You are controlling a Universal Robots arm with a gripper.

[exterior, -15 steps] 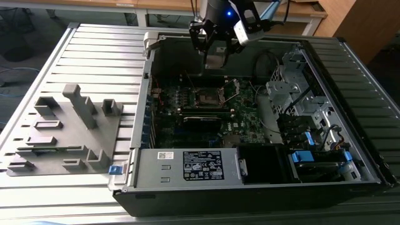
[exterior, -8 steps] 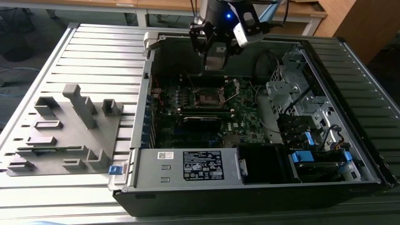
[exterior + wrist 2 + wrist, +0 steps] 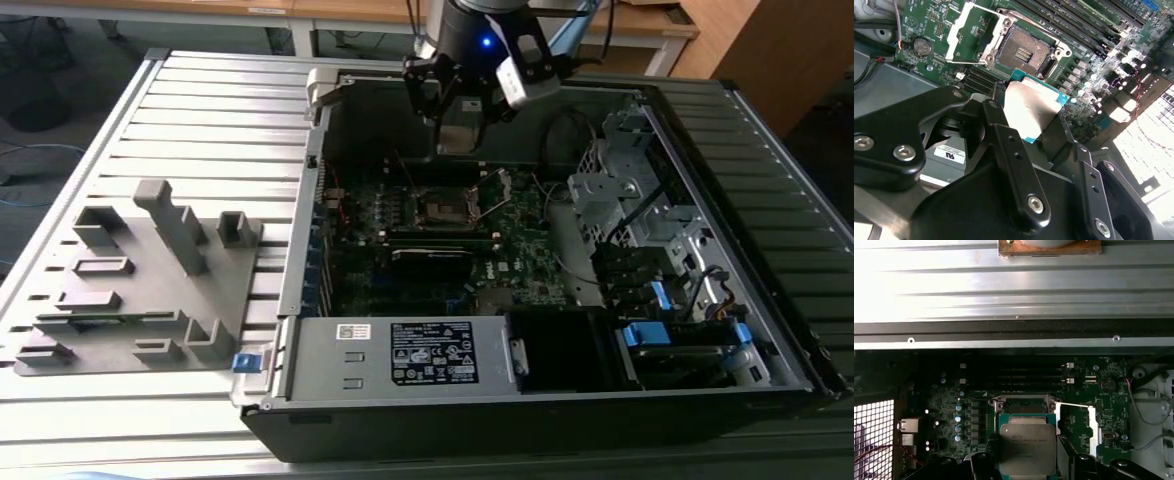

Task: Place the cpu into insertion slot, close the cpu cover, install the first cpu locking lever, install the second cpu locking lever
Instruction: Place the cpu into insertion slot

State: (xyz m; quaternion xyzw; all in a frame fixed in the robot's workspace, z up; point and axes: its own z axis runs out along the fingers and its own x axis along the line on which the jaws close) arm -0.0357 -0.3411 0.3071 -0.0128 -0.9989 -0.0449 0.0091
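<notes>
— Starting at the exterior view's left, what do we have?

— A grey moulded fixture (image 3: 134,280) on the slatted metal table (image 3: 200,110), well apart from the work. Next comes the open computer case (image 3: 534,420), and on its green board the insertion slot (image 3: 442,208), bare and uncovered.

— And the hand?

— We see the hand (image 3: 461,135) hanging above the slot, pointing down from the arm over the case's far side. In the second wrist view it is clenched on the cpu (image 3: 1031,107), edges pinched between dark fingers (image 3: 1014,165), metal face toward the camera. The chip is in the air, near the slot (image 3: 1024,50) but not touching it.

— What worries us?

— Alignment, mostly. In the first wrist view the cpu (image 3: 1027,450) sits in line with the slot (image 3: 1026,407), yet we cannot tell whether it is level. If it comes down tilted or shifted, we judge it could land on the socket's rim or press on the contacts. The cpu cover (image 3: 1093,432) stands swung open just beside the slot, so a sideways drift could knock against it.

— Anything further right?

— The drive cage (image 3: 641,200), with cables near the arm. We think the wrist could snag one.
</notes>
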